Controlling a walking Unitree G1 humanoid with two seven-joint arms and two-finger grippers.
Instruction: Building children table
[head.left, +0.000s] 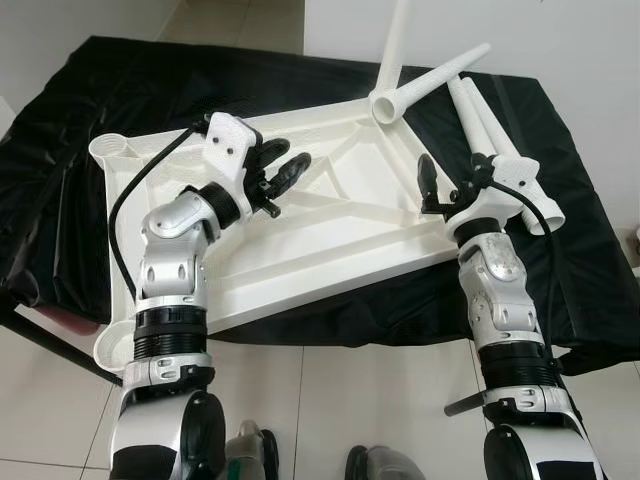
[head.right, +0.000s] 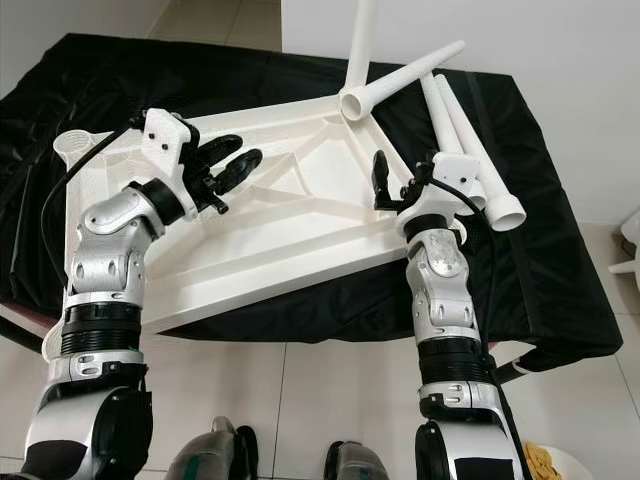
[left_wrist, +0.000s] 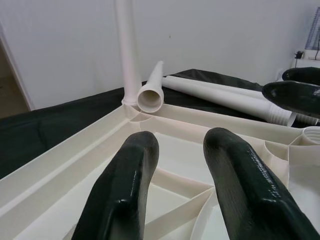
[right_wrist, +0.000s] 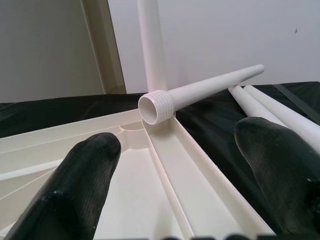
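The white tabletop (head.left: 330, 215) lies upside down on a black cloth (head.left: 90, 120), ribs facing up like a shallow tray. One leg (head.left: 395, 40) stands upright in the far corner socket, and a loose leg (head.left: 435, 78) rests tilted against that corner. Two more legs (head.left: 500, 150) lie on the cloth beside the tabletop's right edge. The left gripper (head.left: 280, 165) hovers over the ribs, fingers narrowly apart and empty. The right gripper (head.left: 450, 180), at the right edge, seems spread wide, holding nothing.

A black cloth (head.left: 560, 250) covers the furniture, beside white walls (head.left: 560, 35) and pale floor tiles (head.left: 330, 400).
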